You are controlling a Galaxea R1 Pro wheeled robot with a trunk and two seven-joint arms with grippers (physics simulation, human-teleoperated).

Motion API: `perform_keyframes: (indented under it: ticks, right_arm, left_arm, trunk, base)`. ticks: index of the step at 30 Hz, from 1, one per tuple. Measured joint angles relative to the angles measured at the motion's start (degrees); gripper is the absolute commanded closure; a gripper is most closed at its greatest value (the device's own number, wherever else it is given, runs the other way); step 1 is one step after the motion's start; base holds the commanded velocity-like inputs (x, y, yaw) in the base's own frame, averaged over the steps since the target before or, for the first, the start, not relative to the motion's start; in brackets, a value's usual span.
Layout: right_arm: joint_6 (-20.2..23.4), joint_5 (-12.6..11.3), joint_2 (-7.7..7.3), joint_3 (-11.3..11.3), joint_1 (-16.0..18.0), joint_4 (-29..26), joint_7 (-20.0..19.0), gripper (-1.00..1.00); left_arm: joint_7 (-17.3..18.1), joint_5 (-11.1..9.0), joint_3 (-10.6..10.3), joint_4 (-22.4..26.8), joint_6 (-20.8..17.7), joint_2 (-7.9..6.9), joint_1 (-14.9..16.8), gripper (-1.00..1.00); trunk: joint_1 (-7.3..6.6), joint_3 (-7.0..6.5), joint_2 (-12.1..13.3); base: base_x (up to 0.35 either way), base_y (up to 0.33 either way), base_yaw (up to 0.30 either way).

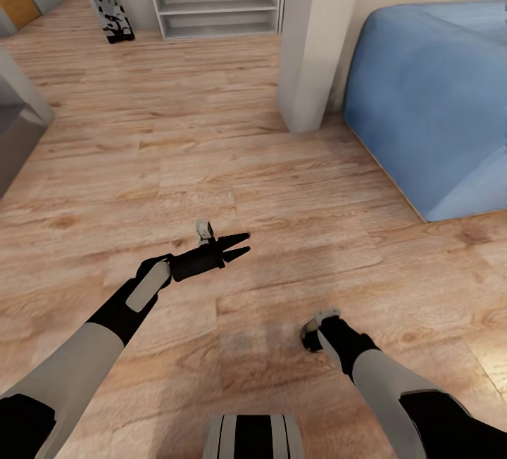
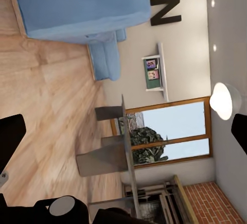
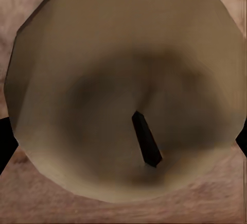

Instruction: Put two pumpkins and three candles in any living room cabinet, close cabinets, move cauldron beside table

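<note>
A pale grey-cream candle (image 3: 123, 80) with a short dark wick (image 3: 146, 139) sits very close under my right wrist camera, with wood floor around it. Black fingertips (image 3: 4, 144) show at both sides of it, as wide apart as they go; whether they touch it I cannot tell. In the head view my right gripper (image 1: 311, 339) points straight down at the floor and partly hides the candle. My left gripper (image 1: 246, 243) is held out level over bare floor, open and holding nothing. The pumpkins, cabinet and cauldron are out of view.
A blue sofa (image 1: 436, 100) fills the right side. A white wall corner (image 1: 310, 36) stands ahead, with a low white open shelf (image 1: 215, 5) behind it at the back. A grey furniture edge (image 1: 17, 121) is at the left. Wood floor lies open ahead.
</note>
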State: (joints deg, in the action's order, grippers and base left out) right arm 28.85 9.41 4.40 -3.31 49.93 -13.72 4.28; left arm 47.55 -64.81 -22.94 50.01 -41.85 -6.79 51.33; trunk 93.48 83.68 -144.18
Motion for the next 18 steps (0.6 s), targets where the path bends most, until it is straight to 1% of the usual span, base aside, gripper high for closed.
perform_keyframes:
  ticks: [2,5,11,17,18]
  right_arm:
    - [-0.01,0.01,0.0,-0.01,0.0,0.0,-0.01,1.0]
    - [-0.01,-0.05,0.0,-0.02,-0.01,0.01,0.02,1.0]
    - [-0.02,-0.04,0.0,-0.05,0.0,-0.01,0.02,1.0]
    - [0.03,-0.09,0.0,-0.02,-0.01,0.01,0.01,1.0]
    - [0.03,-0.04,0.0,-0.05,0.0,-0.01,0.02,1.0]
  left_arm:
    - [0.0,0.04,0.02,0.0,0.0,0.15,0.0,-1.0]
    - [0.0,-0.15,0.07,-0.04,0.03,0.16,-0.13,-1.0]
    - [0.0,-0.24,0.09,0.03,0.05,0.18,-0.17,-1.0]
    - [0.0,-0.31,0.09,0.0,0.1,0.19,-0.18,-1.0]
    - [0.0,-0.33,0.09,0.03,0.09,0.18,-0.18,-1.0]
  trunk:
    - [-0.05,-0.44,0.03]
    - [-0.05,-0.45,0.03]
    - [-0.21,-1.77,0.11]
    - [-0.2,-1.78,0.11]
    - [-0.23,-1.99,0.12]
  base:
    - [0.0,0.0,0.0]
    - [0.0,0.0,0.0]
    - [0.0,0.0,0.0]
    - [0.0,0.0,0.0]
    - [0.0,0.0,0.0]
